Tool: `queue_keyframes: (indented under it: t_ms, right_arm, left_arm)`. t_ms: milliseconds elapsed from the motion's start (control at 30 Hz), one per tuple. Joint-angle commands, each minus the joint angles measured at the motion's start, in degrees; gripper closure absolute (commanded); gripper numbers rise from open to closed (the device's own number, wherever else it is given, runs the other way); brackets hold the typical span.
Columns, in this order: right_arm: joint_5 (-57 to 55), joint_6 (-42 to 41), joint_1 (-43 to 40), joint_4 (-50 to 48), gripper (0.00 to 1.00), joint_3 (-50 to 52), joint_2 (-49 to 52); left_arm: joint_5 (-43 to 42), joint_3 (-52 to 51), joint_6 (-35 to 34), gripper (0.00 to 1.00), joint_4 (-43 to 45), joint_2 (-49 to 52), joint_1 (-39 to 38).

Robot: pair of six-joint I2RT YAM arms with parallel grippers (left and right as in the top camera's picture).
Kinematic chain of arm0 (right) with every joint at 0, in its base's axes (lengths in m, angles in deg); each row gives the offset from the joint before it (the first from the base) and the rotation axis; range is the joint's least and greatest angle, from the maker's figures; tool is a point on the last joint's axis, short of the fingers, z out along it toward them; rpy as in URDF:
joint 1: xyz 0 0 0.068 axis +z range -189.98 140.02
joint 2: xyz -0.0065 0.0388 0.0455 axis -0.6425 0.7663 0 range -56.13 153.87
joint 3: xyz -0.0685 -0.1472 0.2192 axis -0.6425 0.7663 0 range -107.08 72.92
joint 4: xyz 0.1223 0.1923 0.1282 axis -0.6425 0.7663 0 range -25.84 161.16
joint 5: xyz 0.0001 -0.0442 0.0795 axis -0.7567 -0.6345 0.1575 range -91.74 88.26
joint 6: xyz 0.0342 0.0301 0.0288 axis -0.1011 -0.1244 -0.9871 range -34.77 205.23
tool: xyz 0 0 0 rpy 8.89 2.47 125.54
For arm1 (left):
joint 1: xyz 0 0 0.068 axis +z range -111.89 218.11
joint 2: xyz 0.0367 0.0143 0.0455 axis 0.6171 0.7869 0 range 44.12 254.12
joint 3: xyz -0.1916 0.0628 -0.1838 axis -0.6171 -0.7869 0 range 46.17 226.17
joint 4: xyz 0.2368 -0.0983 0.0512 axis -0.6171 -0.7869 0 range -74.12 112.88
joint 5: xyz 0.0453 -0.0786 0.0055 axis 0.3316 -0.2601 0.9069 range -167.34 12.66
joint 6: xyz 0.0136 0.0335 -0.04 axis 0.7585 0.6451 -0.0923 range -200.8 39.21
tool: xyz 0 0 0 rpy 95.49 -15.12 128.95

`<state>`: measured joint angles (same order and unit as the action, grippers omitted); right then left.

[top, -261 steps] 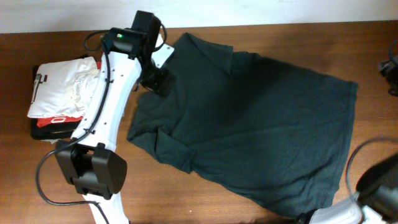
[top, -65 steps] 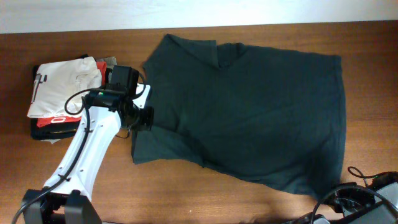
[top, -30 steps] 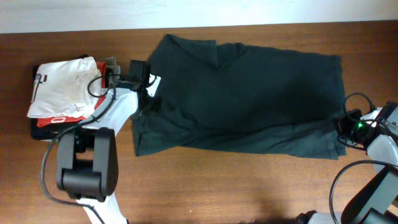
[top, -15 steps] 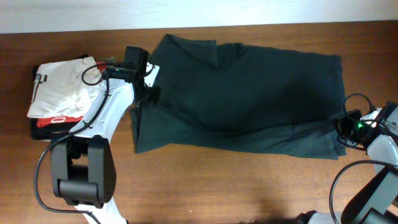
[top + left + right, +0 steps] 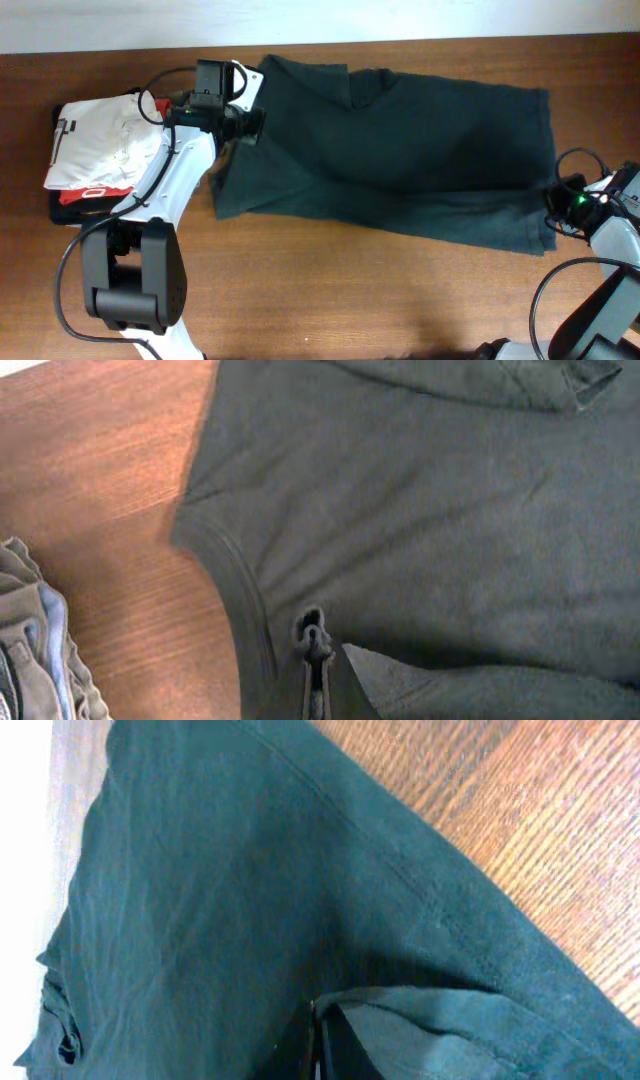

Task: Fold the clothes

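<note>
"T-shirt [image 5: 400,150] first: where was it?"

"Lengthways across the middle of the table [image 5: 330,300], plain dark side up. Its left end was just beside the stack of folded clothes [image 5: 100,140]. I held one long edge at both ends. My left gripper [image 5: 248,122] was clamped on a pinch of cloth at the sleeve end, and my right gripper [image 5: 553,195] was pinched on the hem end."

"What had just changed?"

"Half a second before, my left gripper sat nearer the front of the table. It had carried its pinch toward the far side, so the held edge ran taut over the T-shirt. My right had barely moved. Two seconds before, the T-shirt lay open and skewed."

"Meaning?"

"I judged the first lengthways fold half laid. The edge was not yet set down, and the strip along the front was the folded-over layer, on top."
</note>
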<state>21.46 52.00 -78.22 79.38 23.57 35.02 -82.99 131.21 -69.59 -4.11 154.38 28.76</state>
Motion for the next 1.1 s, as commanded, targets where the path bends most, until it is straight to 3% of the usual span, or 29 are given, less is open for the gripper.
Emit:
queue_keyframes:
  t_ms: [0, 167, 200, 233, 267, 300, 333, 433, 500, 567, 633, 767, 800, 833, 900, 933, 1000, 1033, 1067]
  right_arm:
    - [-0.87, -0.24, 0.37, -2.27, 0.96, -0.59, 0.2]
    - [0.35, 1.46, 0.37, -6.4, 0.94, -0.59, 0.55]
    - [0.35, 1.46, 0.37, -7.23, 0.81, -0.59, 0.98]
    - [0.35, 1.49, 0.35, -7.58, 0.61, -0.57, 1.18]
    - [1.64, 3.87, 0.24, -7.58, 0.42, -0.61, 0.96]
    - [4.81, 5.7, -0.15, -7.5, 0.36, -0.61, 0.48]
    - [8.24, 5.79, -1.14, -7.06, 0.34, -0.61, -0.52]
    - [14.29, 5.77, -3.8, -0.02, 0.33, -0.61, -8.13]
    - [12.0, 5.84, -3.78, 9.29, 0.33, -0.61, -12.24]
    - [1.84, 7.13, -3.78, 24.39, 0.33, -0.59, -12.92]
    - [-7.43, 7.13, -3.78, 29.51, 0.34, -0.44, -10.34]
    - [-10.45, 9.05, -3.8, 30.8, 0.33, -0.35, -2.36]
    - [-10.43, 9.29, -3.8, 30.01, 0.34, -0.35, 1.27]
    - [-10.38, 9.31, -3.8, 29.31, 0.39, -0.35, 3.65]
    - [-9.99, 10.82, -3.78, 26.88, 0.41, -0.35, 9.07]
    - [-9.97, 10.78, -3.78, 26.25, 0.43, -0.35, 10.56]
    - [-10.29, 10.75, -3.8, 24.72, 0.58, -0.37, 11.37]
    - [-10.64, 10.71, -3.89, 24.35, 0.71, -0.44, 11.32]
    - [-10.62, 10.47, -4.07, 24.15, 0.84, -0.63, 11.32]
  left_arm:
    - [-0.13, 1.11, 1.14, 1.0, 0.11, 1.99, 0.13]
    - [0.59, 1.11, 1.14, 1.0, -1.84, 2.56, 0.13]
    - [0.72, 1.11, 1.14, 0.99, -1.81, 2.56, 0.13]
    - [0.74, 1.11, 1.14, 0.87, -1.84, 2.56, 0.13]
    - [1.05, 1.11, 1.14, 0.52, -2.03, 2.56, 0.15]
    - [2.38, 1.29, 1.11, 0.35, -2.62, 2.54, 0.26]
    - [4.09, 2.08, 1.11, 0.28, -4.61, 2.49, 0.44]
    - [5.05, 6.69, 1.11, 0.24, -14.27, 2.1, 1.29]
    - [5.95, 9.49, 0.66, 0.16, -22.84, 2.1, 1.44]
    - [5.86, 9.22, -3.26, 0.15, -30.4, 2.36, 1.7]
    - [5.84, 7.19, -7.3, 0.16, -32.57, 2.4, 1.9]
    - [5.86, 0.7, -9.07, 0.22, -32.54, 2.47, 1.9]
    - [5.84, -1.53, -9.09, 0.43, -33.11, 2.47, 1.9]
    - [5.84, -2.6, -9.09, 0.5, -33.99, 2.47, 1.9]
    - [5.9, -4.04, -9.05, 0.52, -35.76, 2.47, 1.9]
    - [5.92, -4.46, -9.07, 0.63, -35.36, 2.47, 1.92]
    - [6.4, -4.59, -9.05, 0.89, -33.99, 2.56, 1.9]
    - [7.37, -4.61, -9.05, 0.99, -33.33, 2.56, 1.9]
    - [10.27, -4.61, -9.05, 1.0, -32.06, 2.56, 1.92]
